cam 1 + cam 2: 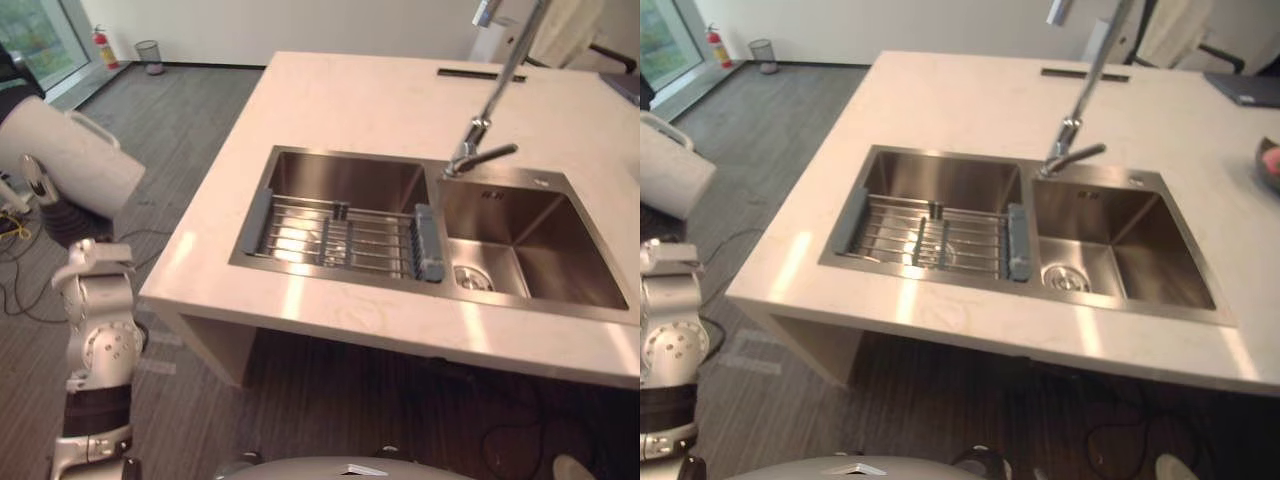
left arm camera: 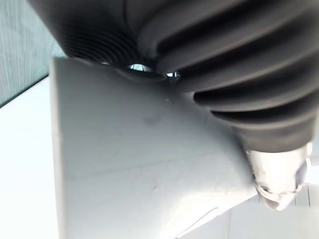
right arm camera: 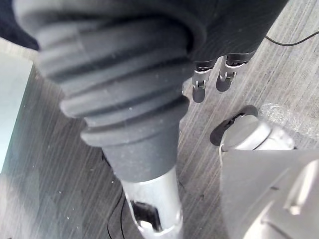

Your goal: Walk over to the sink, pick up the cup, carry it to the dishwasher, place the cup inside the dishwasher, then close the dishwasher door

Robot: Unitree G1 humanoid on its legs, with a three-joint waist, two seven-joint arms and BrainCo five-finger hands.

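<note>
While the cup [image 1: 70, 165] rests against the left hand [image 1: 62, 222], left of the sink [image 1: 420, 215], you cannot tell its grip; the right hand [image 3: 198, 88] hangs slack.

Bright, even light fills the room, a daylit window [image 1: 35, 40] at ten o'clock, pale glare streaks on the counter's [image 1: 330, 100] six-o'clock edge and sink [image 1: 560, 270] walls, soft shadow beneath.

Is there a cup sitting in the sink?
No, the sink holds just a wire rack on one side and a bare drain on the other.
</note>
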